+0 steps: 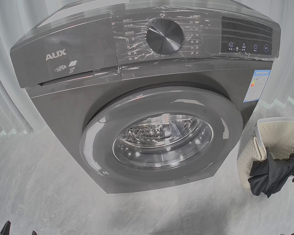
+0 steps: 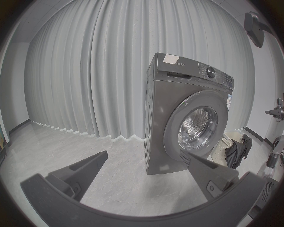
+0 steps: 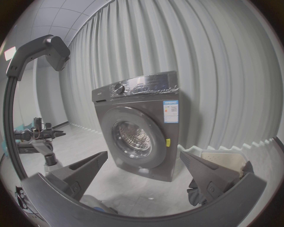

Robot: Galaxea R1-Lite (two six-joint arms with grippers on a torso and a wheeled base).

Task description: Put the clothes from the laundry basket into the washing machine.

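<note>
Head view, inspector's finding: your washer (image 1: 83, 94) stands with its door (image 1: 98, 145) shut; the drum (image 1: 162, 138) behind it looks bare.

Operator: And the clothes?

Inspector: Dark clothes (image 1: 279, 171) hang over the near rim of the basket (image 1: 279, 132), which sits on the floor (image 1: 57, 186) just right of the washer. None loaded, I judge.

Operator: My grippers?

Inspector: Your left gripper (image 1: 19, 229) and right gripper (image 3: 142, 153) both sit near and low, jaws spread wide, holding nothing, well apart from basket and door.

Operator: What's left?

Inspector: Everything. You must open the door, lift the clothes and load them.
</note>
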